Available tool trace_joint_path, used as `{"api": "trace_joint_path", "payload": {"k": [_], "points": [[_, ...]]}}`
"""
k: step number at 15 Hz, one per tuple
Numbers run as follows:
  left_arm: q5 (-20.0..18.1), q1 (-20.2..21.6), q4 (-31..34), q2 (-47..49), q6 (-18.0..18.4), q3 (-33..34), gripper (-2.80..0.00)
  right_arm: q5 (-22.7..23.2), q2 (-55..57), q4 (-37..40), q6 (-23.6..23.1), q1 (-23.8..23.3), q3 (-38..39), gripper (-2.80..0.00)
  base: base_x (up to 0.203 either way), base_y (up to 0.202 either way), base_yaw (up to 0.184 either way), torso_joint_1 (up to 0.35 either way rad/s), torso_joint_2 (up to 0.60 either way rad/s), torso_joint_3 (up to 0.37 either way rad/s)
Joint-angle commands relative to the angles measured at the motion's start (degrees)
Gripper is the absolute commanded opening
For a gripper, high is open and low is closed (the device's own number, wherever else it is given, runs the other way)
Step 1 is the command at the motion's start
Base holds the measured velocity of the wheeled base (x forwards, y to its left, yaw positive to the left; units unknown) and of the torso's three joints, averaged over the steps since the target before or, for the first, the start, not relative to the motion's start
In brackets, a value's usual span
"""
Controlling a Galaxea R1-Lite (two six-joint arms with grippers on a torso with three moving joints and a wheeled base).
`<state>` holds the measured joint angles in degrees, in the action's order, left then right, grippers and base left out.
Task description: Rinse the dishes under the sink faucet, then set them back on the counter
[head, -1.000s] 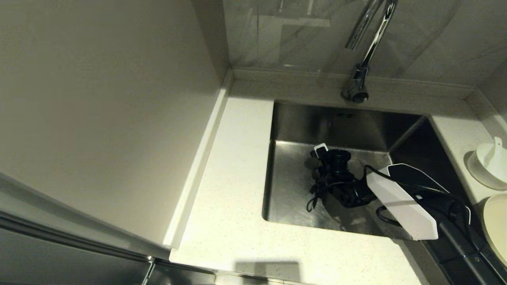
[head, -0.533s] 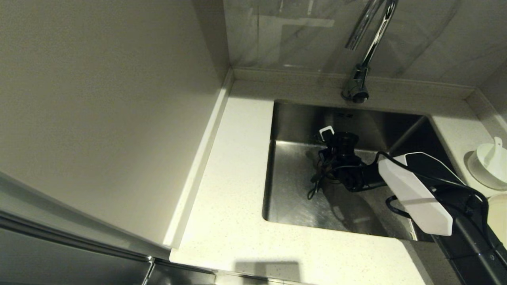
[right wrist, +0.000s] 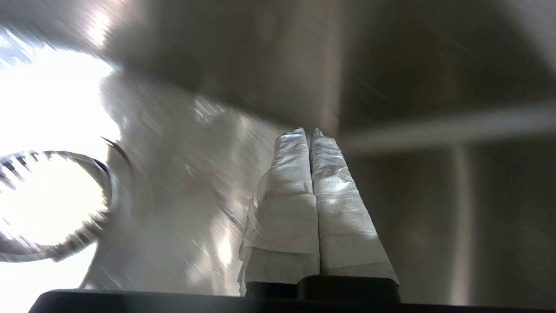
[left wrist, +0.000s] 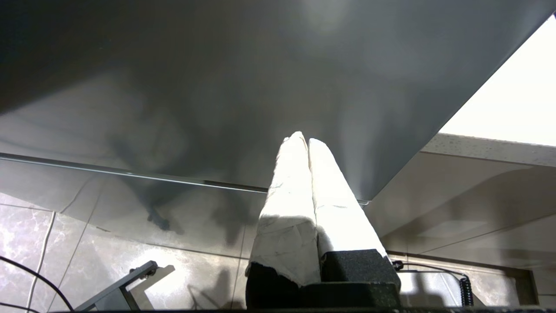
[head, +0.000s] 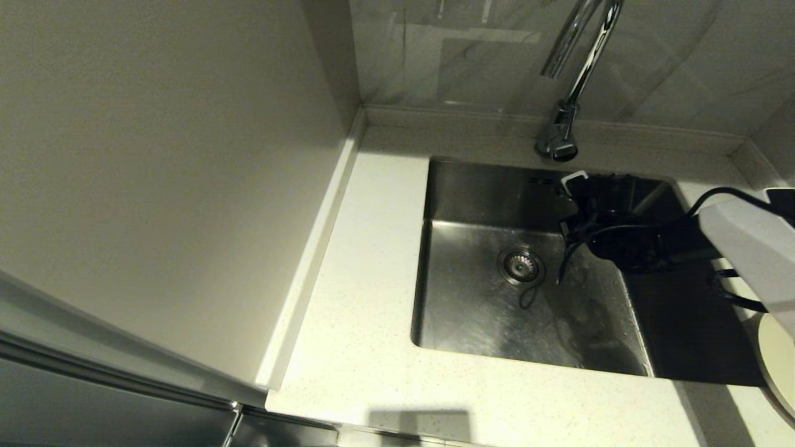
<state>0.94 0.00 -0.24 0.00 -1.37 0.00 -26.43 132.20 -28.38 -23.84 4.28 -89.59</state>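
The steel sink (head: 472, 310) lies empty, its drain strainer (head: 520, 265) uncovered. Behind it rises the chrome faucet (head: 571, 74); no water shows. My right arm (head: 621, 245) reaches over the sink's back right corner. In the right wrist view my right gripper (right wrist: 309, 132) is shut on nothing above the steel floor, with the strainer (right wrist: 47, 204) off to one side. At the right edge of the counter (head: 366, 279) only a slice of the cream plate (head: 776, 357) shows. The arm's white cover hides the bowl and spoon. My left gripper (left wrist: 304, 139) is shut and parked below the counter.
A tall pale panel (head: 174, 174) walls off the counter's left side. Behind the sink runs the low raised back edge (head: 472, 121) under a tiled wall. A black cable (head: 568, 264) from the right arm hangs over the basin.
My right arm has swung from over the drain to the back right of the sink, uncovering the strainer. Its white cover now hides the bowl and spoon.
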Motion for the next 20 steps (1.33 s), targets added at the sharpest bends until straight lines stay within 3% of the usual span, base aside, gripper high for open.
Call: {"api": "trace_joint_path", "payload": {"k": [1, 6, 8, 11, 13, 17, 20], "points": [[0.03, 0.0, -0.02, -0.18, -0.04, 0.0, -2.8, -0.14, -9.53, 3.01, -0.19, -3.14, 5.5, -2.8, 0.0, 0.0, 0.0, 0.0, 0.0, 0.0], [0.03, 0.0, -0.02, -0.18, -0.04, 0.0, -2.8, -0.52, -20.86, 17.99, -0.38, -14.32, 6.09, -2.8, 0.0, 0.0, 0.0, 0.0, 0.0, 0.0], [0.03, 0.0, -0.02, -0.18, -0.04, 0.0, -2.8, -0.56, -25.3, 20.15, 0.03, -18.17, 5.88, -2.8, 0.0, 0.0, 0.0, 0.0, 0.0, 0.0], [0.03, 0.0, -0.02, -0.18, -0.04, 0.0, -2.8, -0.34, -32.21, 20.52, 4.23, -21.83, 4.8, -2.8, 0.0, 0.0, 0.0, 0.0, 0.0, 0.0], [0.03, 0.0, -0.02, -0.18, -0.04, 0.0, -2.8, 0.51, -37.48, 20.55, 8.07, -22.38, 4.01, -2.8, 0.0, 0.0, 0.0, 0.0, 0.0, 0.0], [0.03, 0.0, -0.02, -0.18, -0.04, 0.0, -2.8, 8.08, -49.0, 21.08, 17.03, -20.15, 2.78, -2.8, 0.0, 0.0, 0.0, 0.0, 0.0, 0.0], [0.03, 0.0, -0.02, -0.18, -0.04, 0.0, -2.8, 11.18, -58.3, 23.23, 21.36, -17.36, 6.58, -2.8, 0.0, 0.0, 0.0, 0.0, 0.0, 0.0]]}}
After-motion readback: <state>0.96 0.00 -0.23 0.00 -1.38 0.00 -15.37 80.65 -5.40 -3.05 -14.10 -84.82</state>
